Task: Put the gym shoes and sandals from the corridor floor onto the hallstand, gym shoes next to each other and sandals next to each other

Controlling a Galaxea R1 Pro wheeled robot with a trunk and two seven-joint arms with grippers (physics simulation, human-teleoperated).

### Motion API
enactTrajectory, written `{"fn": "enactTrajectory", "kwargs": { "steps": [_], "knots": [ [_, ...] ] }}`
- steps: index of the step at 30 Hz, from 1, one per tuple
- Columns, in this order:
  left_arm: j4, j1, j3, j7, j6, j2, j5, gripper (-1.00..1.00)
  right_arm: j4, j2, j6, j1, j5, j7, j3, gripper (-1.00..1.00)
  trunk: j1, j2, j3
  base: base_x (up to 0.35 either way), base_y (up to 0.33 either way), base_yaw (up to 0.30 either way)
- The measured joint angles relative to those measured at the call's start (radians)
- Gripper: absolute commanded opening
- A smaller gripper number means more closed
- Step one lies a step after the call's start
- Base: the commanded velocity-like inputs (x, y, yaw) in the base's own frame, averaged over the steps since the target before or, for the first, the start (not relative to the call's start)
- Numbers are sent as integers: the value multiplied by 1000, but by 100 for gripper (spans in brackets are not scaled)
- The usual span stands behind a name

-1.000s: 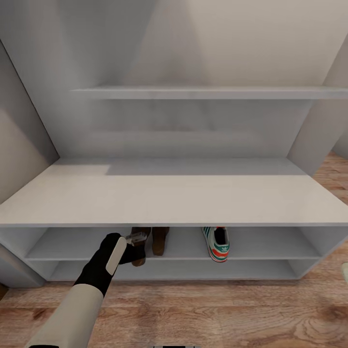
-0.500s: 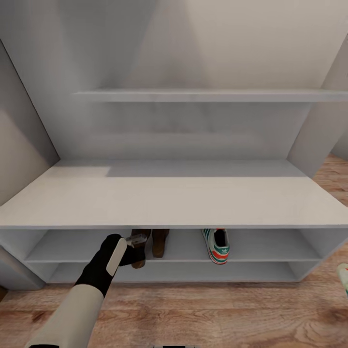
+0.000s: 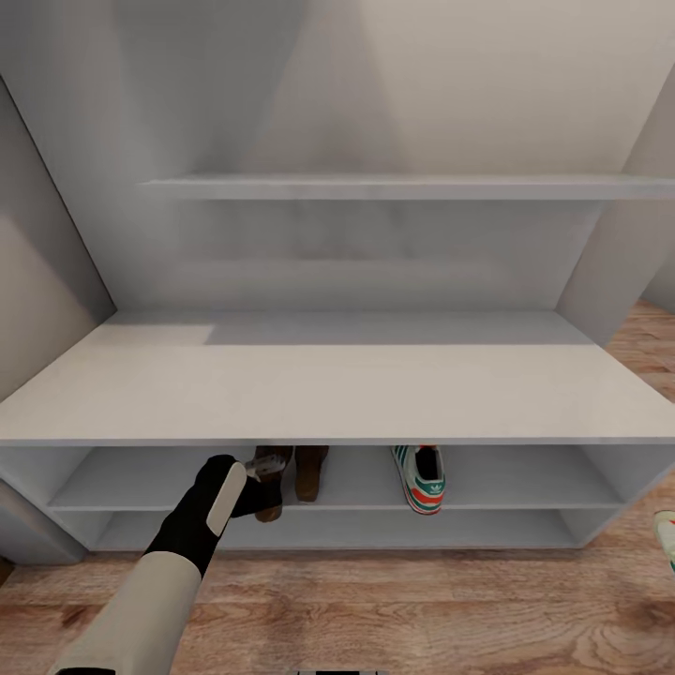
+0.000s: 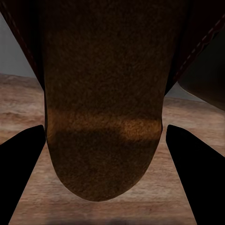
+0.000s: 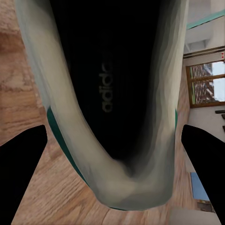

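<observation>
The hallstand (image 3: 337, 389) faces me. On its upper open shelf lie one gym shoe (image 3: 419, 475) and one sandal (image 3: 311, 472), both heel toward me. My left gripper (image 3: 265, 466) is at that shelf's front edge, shut on the second sandal (image 3: 269, 491), which lies just left of the first and overhangs the edge. The left wrist view has this sandal's brown footbed (image 4: 105, 108) between the two fingers (image 4: 21, 178). My right gripper (image 5: 112, 136) is shut on the other gym shoe (image 5: 108, 93), held over the corridor floor (image 5: 23, 93); a sliver of that gym shoe (image 3: 667, 539) peeks in at the right edge.
The hallstand's bench top is bare, and a floating shelf (image 3: 375, 185) hangs above it. The lower open shelf (image 3: 375, 530) holds nothing. Corridor floor (image 3: 394, 609) runs in front of the unit. A wall (image 3: 37, 281) stands close on the left.
The gym shoe at the right edge has crept slightly further into the head view. The left arm and its sandal have stayed put.
</observation>
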Motion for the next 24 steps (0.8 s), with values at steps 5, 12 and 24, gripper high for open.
{"fn": "enactTrajectory", "kwargs": {
  "steps": [5,12,24],
  "knots": [
    [0,0,0,0,0,0,0,-100,0,0,1,0,0,0,0,-100,0,0,0,0,0,0],
    [0,0,0,0,0,0,0,-100,0,0,2,0,0,0,0,-100,0,0,0,0,0,0],
    [0,0,-1,0,1,0,-1,-100,0,0,3,0,0,1,0,-100,0,0,0,0,0,0]
  ]
}}
